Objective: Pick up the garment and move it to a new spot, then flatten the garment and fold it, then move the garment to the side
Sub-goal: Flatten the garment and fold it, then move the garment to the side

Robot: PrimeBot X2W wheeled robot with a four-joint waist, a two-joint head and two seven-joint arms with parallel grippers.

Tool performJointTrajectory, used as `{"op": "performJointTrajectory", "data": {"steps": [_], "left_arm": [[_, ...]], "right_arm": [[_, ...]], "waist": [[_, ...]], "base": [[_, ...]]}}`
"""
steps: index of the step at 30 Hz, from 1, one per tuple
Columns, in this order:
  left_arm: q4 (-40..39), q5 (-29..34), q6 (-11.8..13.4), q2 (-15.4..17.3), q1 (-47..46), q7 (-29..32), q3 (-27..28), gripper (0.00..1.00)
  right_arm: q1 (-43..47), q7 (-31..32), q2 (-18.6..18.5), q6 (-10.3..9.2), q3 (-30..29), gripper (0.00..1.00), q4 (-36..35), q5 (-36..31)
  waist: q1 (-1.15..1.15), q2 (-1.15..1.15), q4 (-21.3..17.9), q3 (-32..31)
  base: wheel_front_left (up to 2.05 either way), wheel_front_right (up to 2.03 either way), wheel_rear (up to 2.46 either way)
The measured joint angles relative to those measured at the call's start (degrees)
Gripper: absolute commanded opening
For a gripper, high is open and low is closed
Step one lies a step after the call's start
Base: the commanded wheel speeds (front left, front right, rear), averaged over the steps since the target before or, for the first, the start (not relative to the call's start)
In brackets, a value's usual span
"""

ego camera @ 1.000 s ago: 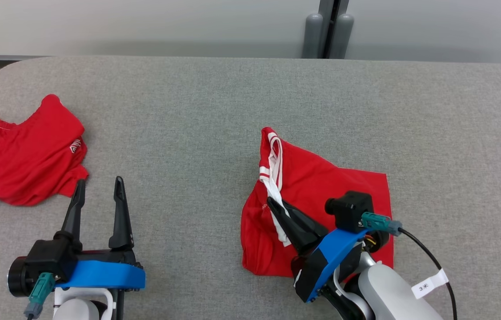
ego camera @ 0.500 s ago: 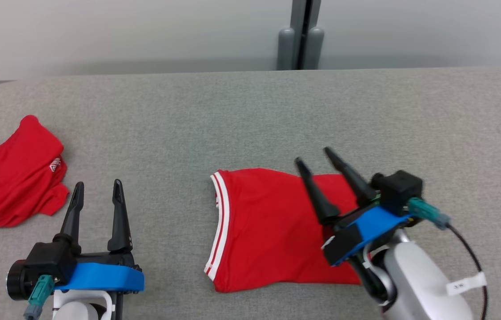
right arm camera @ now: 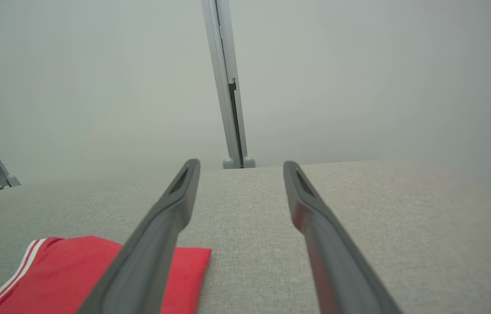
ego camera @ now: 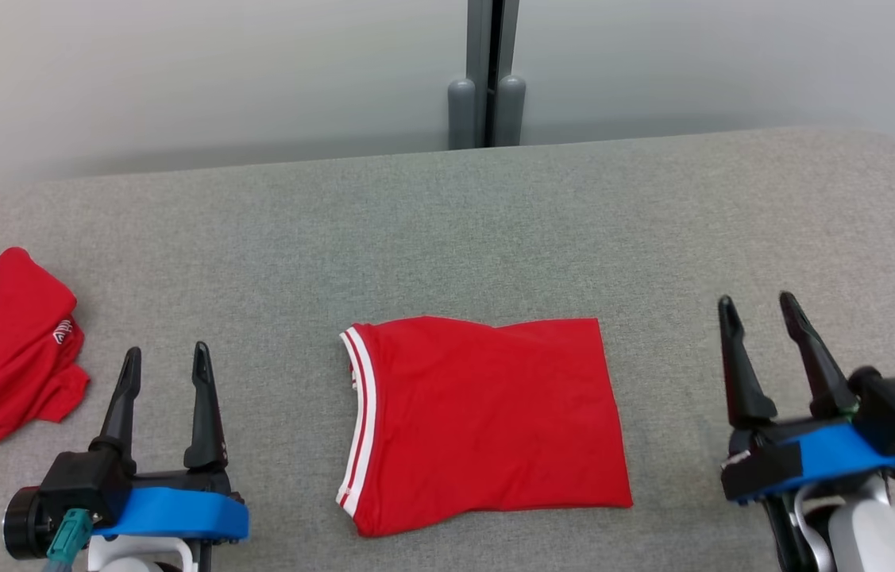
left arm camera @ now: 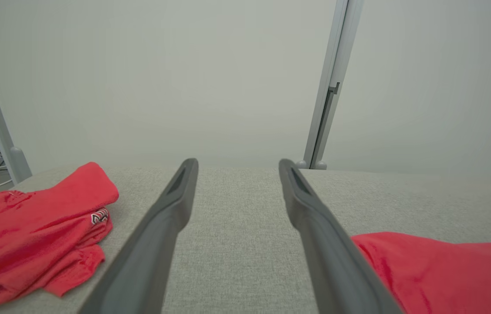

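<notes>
A red garment, folded flat into a rectangle with white-striped trim on its left edge, is laid on the grey table between the left gripper and right gripper. Both are spread wide and empty. A crumpled red shirt is seen far left; its white logo cannot be read.

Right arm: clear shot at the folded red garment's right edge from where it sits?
Probably yes. The right gripper is open and empty, beside the folded garment on its right, with just bare grey table between them.
</notes>
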Motion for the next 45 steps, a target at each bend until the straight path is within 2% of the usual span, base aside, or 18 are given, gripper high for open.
{"op": "performJointTrajectory", "data": {"steps": [5,16,30,45], "left_arm": [[0.20,0.59,0.00,0.14,0.59,0.00,0.37,1.00],[-1.09,1.14,0.08,0.46,1.16,0.00,0.71,1.00],[-4.25,0.91,1.74,1.02,2.99,4.87,0.45,1.00],[-5.17,-0.11,2.49,1.36,3.54,5.65,-0.02,1.00]], "right_arm": [[5.01,0.65,0.08,0.00,-1.75,1.00,-2.96,-1.14],[10.06,3.12,0.20,0.00,-0.01,1.00,-7.95,-1.45],[10.65,5.27,0.20,0.00,-1.00,1.00,-8.86,-1.88],[10.56,6.75,0.19,0.00,-1.67,1.00,-7.69,-2.25]], "waist": [[0.00,0.00,-0.12,-1.17],[0.00,0.00,1.64,-2.17],[0.00,0.00,2.83,-3.03],[0.00,0.00,3.05,-2.75]], "base": [[0.00,0.00,0.00],[0.00,0.00,0.00],[0.00,0.00,0.00],[0.00,0.00,0.00]]}}
